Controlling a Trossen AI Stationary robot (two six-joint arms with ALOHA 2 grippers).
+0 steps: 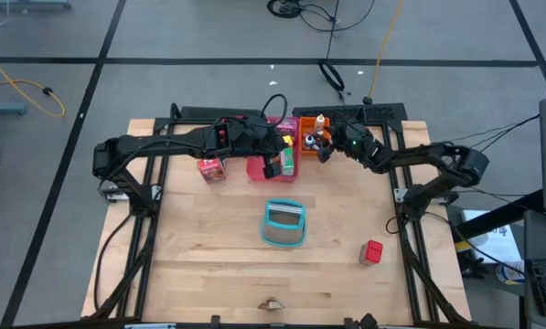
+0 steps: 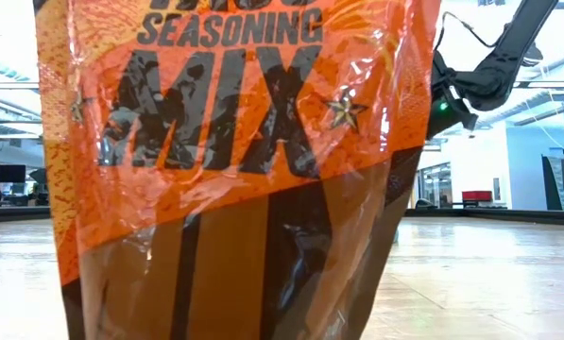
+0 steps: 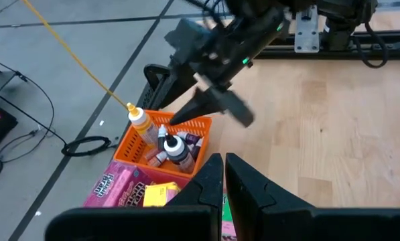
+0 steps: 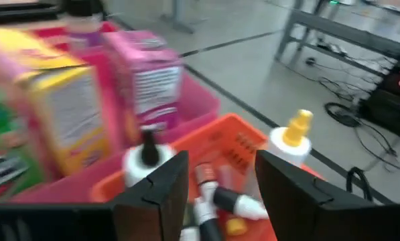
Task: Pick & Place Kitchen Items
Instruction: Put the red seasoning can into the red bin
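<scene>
Trouble could come at the orange tray (image 4: 233, 144): right gripper (image 4: 216, 184) hovers over it, fingers spread and empty, and could topple the yellow-capped bottle (image 4: 290, 137) beside them. Left gripper (image 3: 224, 175) waits near the pink tray (image 1: 266, 167), pinched shut, empty. A packet (image 2: 234, 142) fills the low view, reading "SEASONING MIX".

The high camera looked straight down on the whole tabletop (image 1: 218, 265) and both arms; the low camera sat at tabletop height, facing level into the room, with an orange seasoning-mix packet (image 2: 234, 123) pressed so near that it filled most of the picture; the left wrist camera looked across the orange tray (image 3: 176, 144) at the right arm, from fairly near; the right wrist camera hung very close over that same tray (image 4: 246, 144); both wrist views shared it with the high view (image 1: 310, 144).
</scene>
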